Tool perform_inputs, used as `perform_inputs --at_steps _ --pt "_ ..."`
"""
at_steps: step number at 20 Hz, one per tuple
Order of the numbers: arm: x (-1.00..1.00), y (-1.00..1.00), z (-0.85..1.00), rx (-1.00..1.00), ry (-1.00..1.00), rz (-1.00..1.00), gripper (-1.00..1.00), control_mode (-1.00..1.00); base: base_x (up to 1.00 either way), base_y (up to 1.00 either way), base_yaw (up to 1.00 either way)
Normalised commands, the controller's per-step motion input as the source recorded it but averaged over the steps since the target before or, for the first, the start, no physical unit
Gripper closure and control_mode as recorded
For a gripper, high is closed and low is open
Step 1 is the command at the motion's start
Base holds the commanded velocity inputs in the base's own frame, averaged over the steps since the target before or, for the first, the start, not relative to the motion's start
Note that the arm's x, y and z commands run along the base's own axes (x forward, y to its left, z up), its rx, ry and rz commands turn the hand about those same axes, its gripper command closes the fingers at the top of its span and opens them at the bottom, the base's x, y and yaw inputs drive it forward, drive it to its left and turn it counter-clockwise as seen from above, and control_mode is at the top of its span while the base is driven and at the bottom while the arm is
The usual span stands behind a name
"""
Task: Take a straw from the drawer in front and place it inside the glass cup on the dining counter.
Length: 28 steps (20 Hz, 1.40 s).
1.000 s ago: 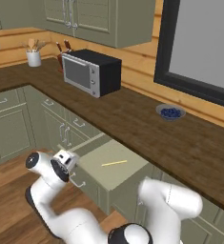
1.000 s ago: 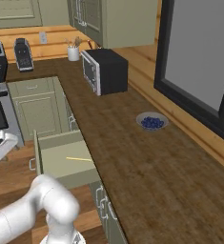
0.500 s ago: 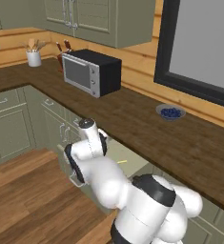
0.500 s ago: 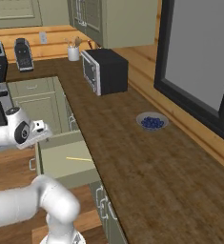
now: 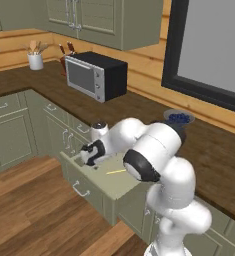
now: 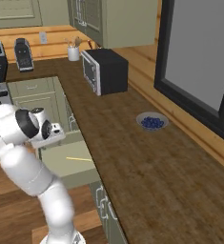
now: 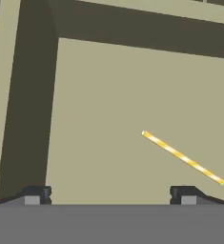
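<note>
The long dark wood surface (image 6: 147, 162) runs past the microwave (image 5: 95, 75) and a bowl of blueberries (image 6: 152, 122); below its edge the drawer (image 5: 105, 186) stands pulled out, and the gripper (image 7: 108, 194) hangs over its floor with its 2 fingers (image 7: 35, 194) spread wide, holding nothing. The straw (image 7: 182, 157) lies flat on the drawer bottom, alone and well clear of the walls. From the hand view it sits off to 1 side of the fingers' gap, so a straight drop would likely close on bare floor, or nudge and roll it. Its long axis runs diagonally there, from upper left to lower right; from the right base view it lies roughly crosswise, pointing toward the cabinet.
</note>
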Motion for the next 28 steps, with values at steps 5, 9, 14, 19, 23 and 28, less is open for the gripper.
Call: perform_inputs --at_steps 5,9,14,19,23,28 --pt "0.37 0.01 -0.79 0.00 0.18 0.00 -1.00 -1.00 0.00 0.00 0.00" --pt "0.26 0.04 -0.55 0.00 0.12 0.00 -1.00 -1.00 0.00 0.00 0.00" --pt "-0.18 0.64 -0.27 0.00 0.07 0.01 -1.00 -1.00 0.00 0.00 0.00" --pt "-0.28 1.00 0.40 0.01 0.03 0.00 -1.00 -1.00 0.00 0.00 0.00" --pt "-0.02 0.78 0.98 0.06 0.00 0.00 -1.00 -1.00 0.00 0.00 0.00" --pt "0.43 0.04 1.00 0.03 0.03 -0.02 -1.00 -1.00 0.00 0.00 0.00"
